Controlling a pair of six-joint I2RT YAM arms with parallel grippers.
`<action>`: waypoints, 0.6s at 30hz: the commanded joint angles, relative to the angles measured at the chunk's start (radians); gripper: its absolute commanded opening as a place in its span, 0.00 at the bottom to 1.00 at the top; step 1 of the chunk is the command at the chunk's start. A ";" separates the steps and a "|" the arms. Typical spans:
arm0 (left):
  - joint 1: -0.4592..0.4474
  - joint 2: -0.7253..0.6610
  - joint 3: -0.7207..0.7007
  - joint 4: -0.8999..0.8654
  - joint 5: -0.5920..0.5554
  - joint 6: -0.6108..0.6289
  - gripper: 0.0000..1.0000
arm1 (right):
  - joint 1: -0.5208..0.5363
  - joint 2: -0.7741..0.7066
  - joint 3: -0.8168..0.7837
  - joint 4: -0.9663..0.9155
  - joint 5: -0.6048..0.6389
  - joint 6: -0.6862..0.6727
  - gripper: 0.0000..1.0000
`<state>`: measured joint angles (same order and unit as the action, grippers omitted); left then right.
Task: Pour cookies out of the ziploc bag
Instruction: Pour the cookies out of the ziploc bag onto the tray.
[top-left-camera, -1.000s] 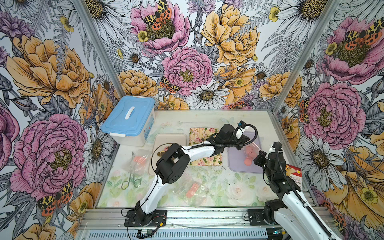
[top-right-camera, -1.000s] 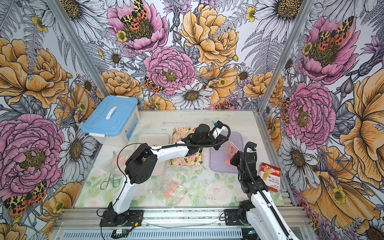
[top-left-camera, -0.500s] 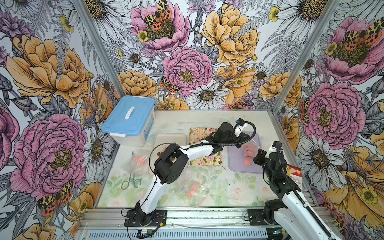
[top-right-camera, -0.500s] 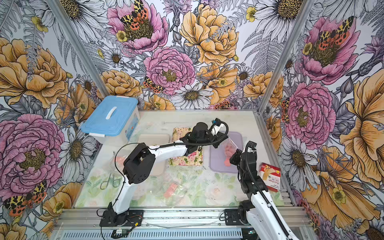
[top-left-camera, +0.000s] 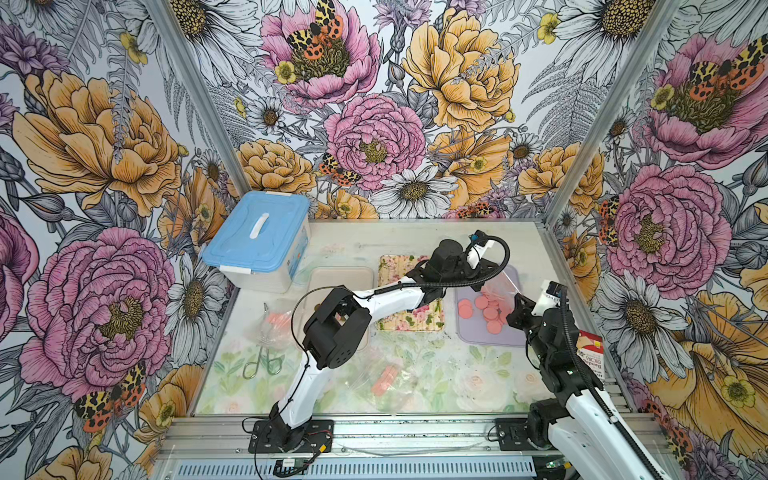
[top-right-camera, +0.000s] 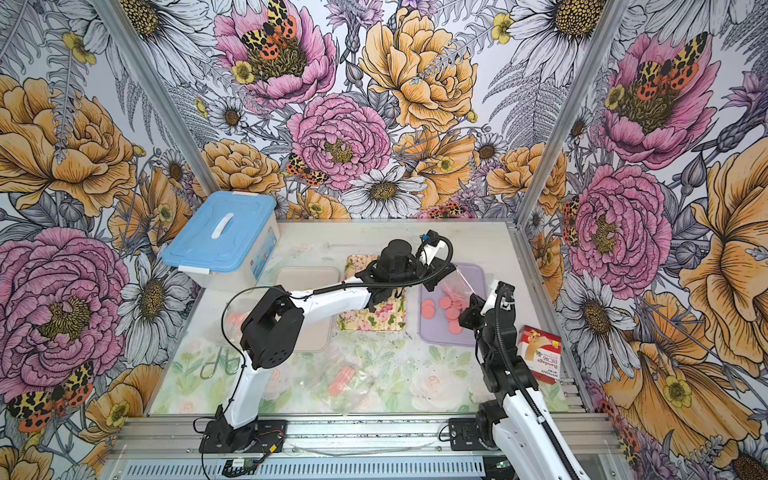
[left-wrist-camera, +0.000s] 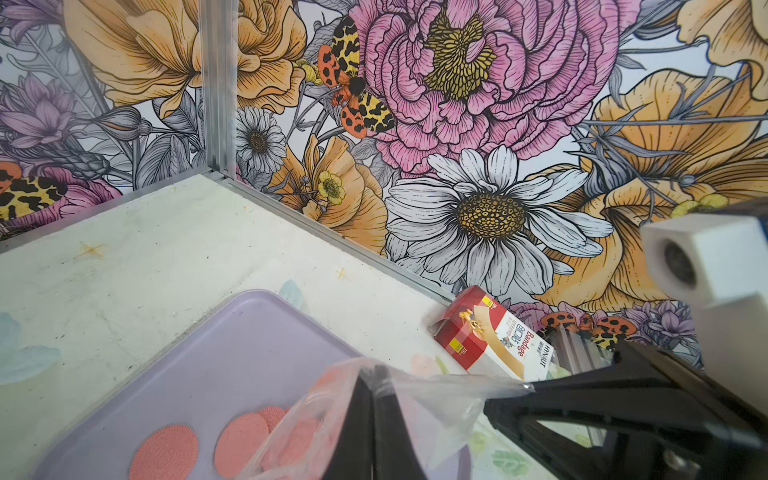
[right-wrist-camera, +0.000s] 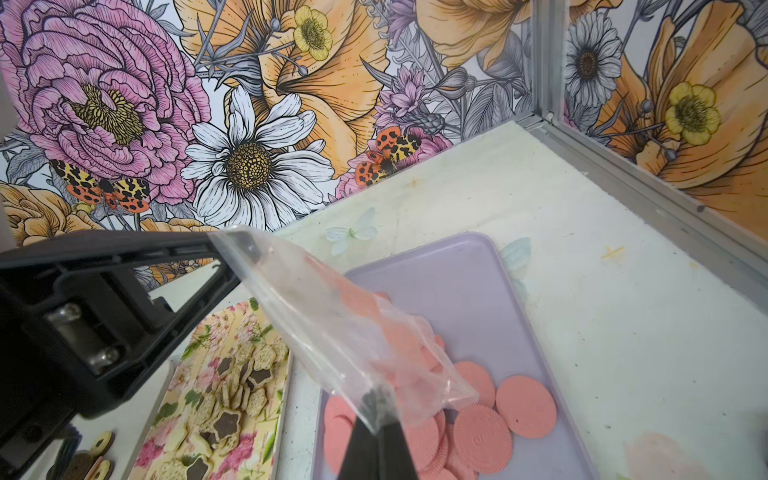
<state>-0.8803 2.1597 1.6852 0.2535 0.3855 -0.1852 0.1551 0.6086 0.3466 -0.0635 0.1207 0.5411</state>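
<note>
Since a second ago the left gripper (top-left-camera: 487, 281) has drawn back and up a little over the lilac tray (top-left-camera: 469, 332), and more pink cookies (top-left-camera: 488, 309) lie spread on it. Both claws are clamped on the bag (right-wrist-camera: 332, 328): the left pinches one corner high, the right gripper (top-left-camera: 517, 300) pinches the opposite corner low, so the clear film hangs stretched and slanted between them above the tray. Several pink discs sit inside it yet, near the lower end — the right wrist view shows them through the plastic.

Risks, as I judge them: each grip is on a thin edge of slick film, and a tug from either arm could pull a corner free and drop the bag onto the pile. Which edge of the bag is open I cannot tell; if it faces sideways, a steeper tilt could send discs past the tray's rim onto the table (right-wrist-camera: 582, 291) or toward the floral tray (right-wrist-camera: 232, 374) of star cookies beside it. Discs may also wedge in a fold and need a shake.

Writing: the red box (left-wrist-camera: 494, 338) by the wall reads "Bandage" and "HYNAUT" — smaller print is too fine to read.
</note>
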 joint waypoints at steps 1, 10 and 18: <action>0.042 0.003 0.108 -0.081 -0.067 -0.027 0.00 | -0.002 0.042 0.018 -0.071 0.044 -0.006 0.00; 0.095 0.082 0.135 -0.137 -0.132 -0.351 0.00 | -0.032 0.168 0.070 -0.127 -0.004 0.027 0.00; 0.100 0.143 0.229 -0.217 -0.183 -0.425 0.00 | -0.141 0.154 0.044 -0.119 -0.083 0.073 0.00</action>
<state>-0.8524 2.3028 1.8698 0.0257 0.3595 -0.5476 0.0376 0.8082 0.4198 -0.0925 -0.0101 0.5861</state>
